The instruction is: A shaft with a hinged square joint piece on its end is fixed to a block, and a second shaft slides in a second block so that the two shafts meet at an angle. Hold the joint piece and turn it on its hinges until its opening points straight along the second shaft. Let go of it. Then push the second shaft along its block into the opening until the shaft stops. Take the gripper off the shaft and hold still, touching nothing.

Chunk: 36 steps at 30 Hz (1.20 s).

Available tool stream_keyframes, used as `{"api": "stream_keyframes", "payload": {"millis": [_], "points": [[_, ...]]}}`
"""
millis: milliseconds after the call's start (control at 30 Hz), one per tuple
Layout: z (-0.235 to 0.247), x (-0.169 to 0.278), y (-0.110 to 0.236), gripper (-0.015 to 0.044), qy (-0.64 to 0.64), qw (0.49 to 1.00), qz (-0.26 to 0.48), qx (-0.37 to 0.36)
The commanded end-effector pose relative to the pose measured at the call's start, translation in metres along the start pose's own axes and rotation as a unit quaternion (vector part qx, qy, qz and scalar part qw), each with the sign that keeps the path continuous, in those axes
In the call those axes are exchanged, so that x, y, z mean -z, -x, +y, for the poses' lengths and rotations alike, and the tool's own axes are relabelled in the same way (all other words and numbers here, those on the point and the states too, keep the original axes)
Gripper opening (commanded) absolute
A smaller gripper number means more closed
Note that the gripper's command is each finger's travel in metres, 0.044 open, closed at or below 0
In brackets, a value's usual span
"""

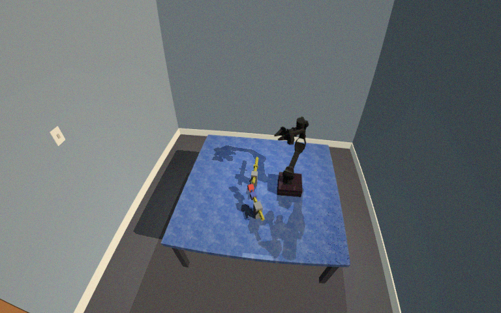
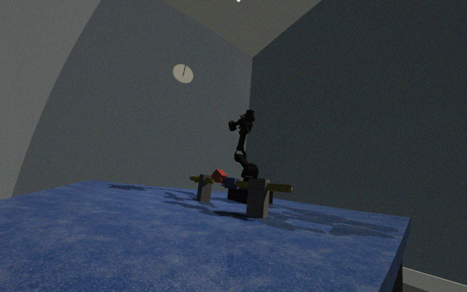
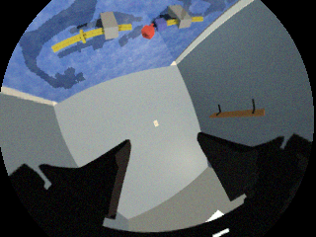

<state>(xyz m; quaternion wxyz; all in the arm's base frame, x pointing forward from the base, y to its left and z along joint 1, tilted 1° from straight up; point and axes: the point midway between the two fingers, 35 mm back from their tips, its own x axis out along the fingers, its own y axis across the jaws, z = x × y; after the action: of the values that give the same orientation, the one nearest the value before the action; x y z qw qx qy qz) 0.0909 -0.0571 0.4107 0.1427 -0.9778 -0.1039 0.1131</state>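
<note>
Blue bench top (image 1: pixel 221 228) is carrying the whole assembly in a line down its middle, running from toward the far edge to toward the near edge, just left of my base (image 1: pixel 297 192). Two grey blocks are propping the yellow shafts clear of the surface: the far block (image 1: pixel 254 173) with its shaft (image 1: pixel 256 162), and the near block (image 1: pixel 258 205) with its shaft (image 1: pixel 260 214) sticking out toward the near edge. I can't tell from here which one is the slider. Between the blocks the red joint piece (image 1: pixel 251 187) is sitting on a shaft end with a small blue part (image 2: pixel 230 181) right beside it; in the exterior view the red piece is looking tilted, so I'm judging its opening isn't yet lined up with the other shaft. My gripper (image 1: pixel 281 132) is hanging high over the far edge of the bench, well apart from everything, arm (image 1: pixel 295 158) nearly upright. My fingers are standing wide apart, nothing between them, and the wrist view is showing mostly wall through the gap, with the assembly at the top of the frame. Reading it as step one not begun: I'm needing to come down and toward the bench centre, then take the red piece across its flat sides so it can swing on its hinges.
</note>
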Motion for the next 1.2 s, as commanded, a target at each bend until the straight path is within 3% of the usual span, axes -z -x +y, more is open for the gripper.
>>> {"api": "stream_keyframes", "payload": {"millis": [0,567,1167], "points": [[0.0,0.0,0.0,0.0426,0.0,1.0,0.0,0.0],[-0.035,-0.008,-0.026,0.044,-0.138,0.988,-0.05,-0.049],[-0.056,-0.027,-0.071,0.044,-0.254,0.952,-0.087,-0.15]]}}
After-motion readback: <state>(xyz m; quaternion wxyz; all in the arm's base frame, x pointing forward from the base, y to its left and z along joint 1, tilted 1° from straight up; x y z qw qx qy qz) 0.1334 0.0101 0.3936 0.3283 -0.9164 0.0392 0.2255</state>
